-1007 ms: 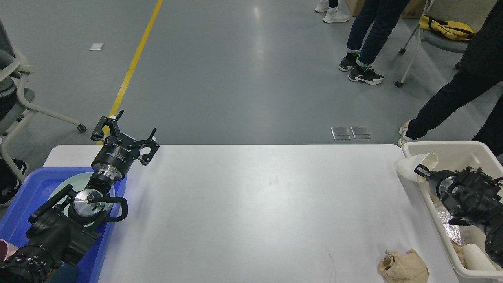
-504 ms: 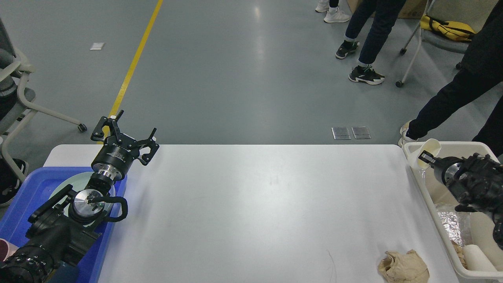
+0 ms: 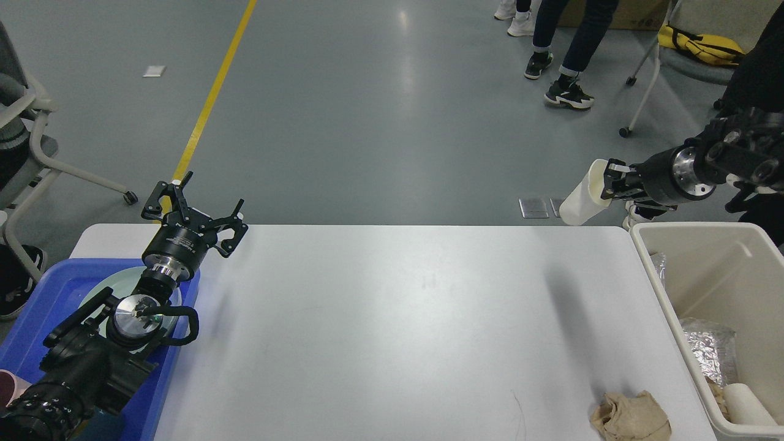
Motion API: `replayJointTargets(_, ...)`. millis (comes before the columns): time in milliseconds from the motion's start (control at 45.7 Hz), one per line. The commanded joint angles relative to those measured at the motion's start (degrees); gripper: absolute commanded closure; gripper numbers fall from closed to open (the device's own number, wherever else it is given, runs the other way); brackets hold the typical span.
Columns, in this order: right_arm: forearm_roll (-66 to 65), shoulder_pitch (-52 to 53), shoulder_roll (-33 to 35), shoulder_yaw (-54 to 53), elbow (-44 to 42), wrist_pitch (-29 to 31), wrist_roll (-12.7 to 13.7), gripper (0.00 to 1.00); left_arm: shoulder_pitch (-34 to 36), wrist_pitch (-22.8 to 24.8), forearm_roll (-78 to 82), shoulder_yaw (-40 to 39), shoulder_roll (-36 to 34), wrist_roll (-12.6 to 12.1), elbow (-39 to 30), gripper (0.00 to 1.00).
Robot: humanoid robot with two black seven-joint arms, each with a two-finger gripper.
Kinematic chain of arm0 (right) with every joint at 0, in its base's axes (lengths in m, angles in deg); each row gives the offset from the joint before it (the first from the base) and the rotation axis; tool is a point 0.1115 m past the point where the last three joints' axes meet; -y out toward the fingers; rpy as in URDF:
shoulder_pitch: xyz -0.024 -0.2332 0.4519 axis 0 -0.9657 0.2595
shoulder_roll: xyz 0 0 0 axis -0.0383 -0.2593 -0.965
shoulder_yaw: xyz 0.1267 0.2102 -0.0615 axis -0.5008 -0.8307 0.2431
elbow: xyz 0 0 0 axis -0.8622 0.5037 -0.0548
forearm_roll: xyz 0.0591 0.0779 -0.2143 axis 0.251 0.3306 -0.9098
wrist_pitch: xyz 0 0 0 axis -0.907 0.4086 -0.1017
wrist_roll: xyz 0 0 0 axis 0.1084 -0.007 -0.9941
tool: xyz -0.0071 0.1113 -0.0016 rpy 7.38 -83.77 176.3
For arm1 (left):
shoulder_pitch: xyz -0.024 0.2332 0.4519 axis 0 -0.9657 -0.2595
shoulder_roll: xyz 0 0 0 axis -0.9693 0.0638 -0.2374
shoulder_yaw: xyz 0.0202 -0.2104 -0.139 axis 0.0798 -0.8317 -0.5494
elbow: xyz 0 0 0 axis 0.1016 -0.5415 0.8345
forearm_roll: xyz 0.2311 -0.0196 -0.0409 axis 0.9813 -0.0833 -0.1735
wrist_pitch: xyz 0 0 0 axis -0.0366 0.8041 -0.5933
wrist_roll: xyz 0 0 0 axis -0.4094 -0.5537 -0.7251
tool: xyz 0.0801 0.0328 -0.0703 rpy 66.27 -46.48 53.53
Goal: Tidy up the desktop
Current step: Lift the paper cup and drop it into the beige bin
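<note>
Right claw (image 3: 612,177) grips our white paper cup (image 3: 579,202), tilted above the desk's (image 3: 392,318) far right corner, beside the cream bin (image 3: 649,257) meant for rubbish; left claw (image 3: 195,205) hangs wide over the blue tray (image 3: 37,300), idle; crumpled brown paper (image 3: 629,416) waits near the desk's front right edge.

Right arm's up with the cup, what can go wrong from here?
1. The right tool holds the paper cup by its rim, tilted, above the desktop, not over the bin; a slip would likely drop it on the desk.
2. The crumpled napkin near the front edge could get knocked off.
</note>
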Motion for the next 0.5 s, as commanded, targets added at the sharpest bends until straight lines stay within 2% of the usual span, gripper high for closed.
replayJointTargets(0, -2.48, 16.19, 0.10, 2.70, 26.64, -0.63, 1.08, 1.00, 0.00, 0.07, 0.04, 0.00, 0.00, 0.00, 0.00, 0.04)
replayJointTargets(88, -2.75, 21.48, -2.53, 4.10, 35.72, -1.42, 1.87, 1.00, 0.00, 0.07, 0.04, 0.00, 0.00, 0.00, 0.00, 0.04)
replayJointTargets(175, -2.75, 22.72, -4.39, 5.68, 36.53, -2.30, 1.87, 1.00, 0.00, 0.07, -0.05, 0.00, 0.00, 0.00, 0.00, 0.04)
replayJointTargets(372, -2.92, 18.16, -3.69, 8.93, 33.19, -7.22, 1.87, 1.00, 0.00, -0.02, -0.05, 0.00, 0.00, 0.00, 0.00, 0.04)
replayJointTargets(482, -3.28, 10.78, 0.44, 11.92, 23.28, -8.63, 1.70, 1.00, 0.00, 0.07, 0.04, 0.00, 0.00, 0.00, 0.00, 0.04)
